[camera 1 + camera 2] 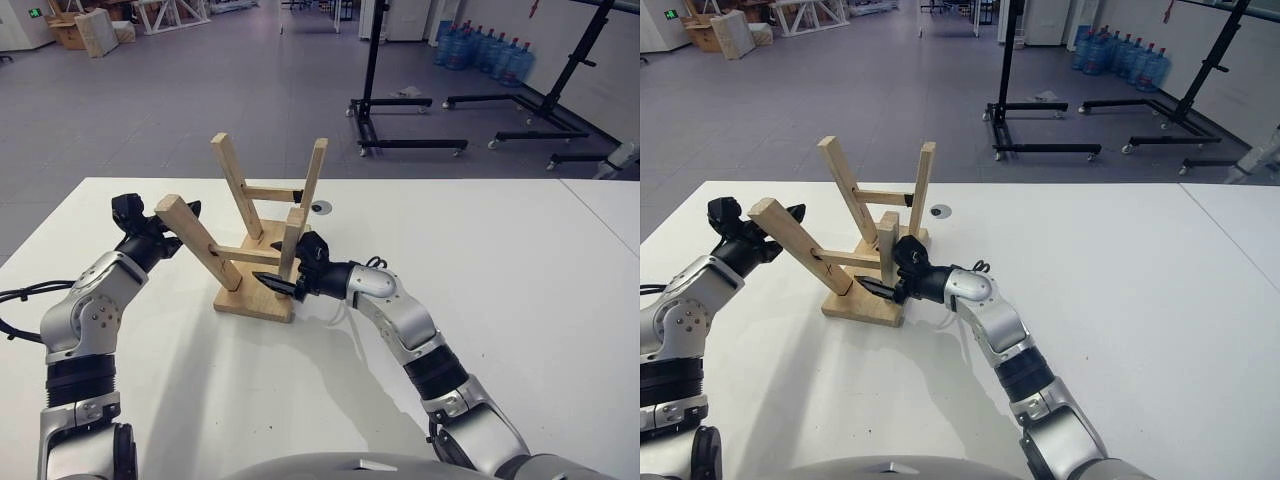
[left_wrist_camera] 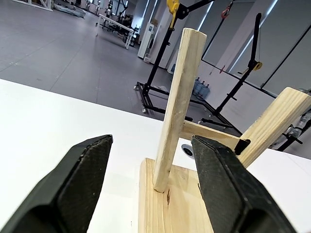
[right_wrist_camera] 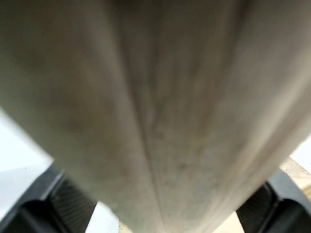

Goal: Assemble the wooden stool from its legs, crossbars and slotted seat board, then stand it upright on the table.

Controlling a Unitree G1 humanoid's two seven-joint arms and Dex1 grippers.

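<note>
Left pincer (image 1: 172, 222) first: its fingers stand apart at the upper end of the tilted leg (image 1: 200, 245), and I can't tell whether either pad touches the wood. From there the leg runs down and away to the near left edge of the seat board (image 1: 250, 305), which lies flat on the worktop (image 1: 520, 260) with the stool upside down. This one leans well outward (like the others, I'd say), so the job in hand looks like leaving it seated at that slant and backing away.

Moving right, a lower crossbar (image 1: 245, 254) ties that leg to the near leg (image 1: 291, 240). Beyond both pincers the far pair of legs (image 1: 236, 185) stands in the board.

The right pincer (image 1: 280, 265) is opening on the near leg low down, one finger on either side and the seat board just beneath.

- The left pincer should open clear of the leg's end before moving.
- It should then back away from the leg in a gentle arc, not a shove.
- The right pincer has to open fully before backing away, or the board may skid.
- No need to press down along the leg's own line now it is seated.
- The crossbar joint could pop if the leg twists.
</note>
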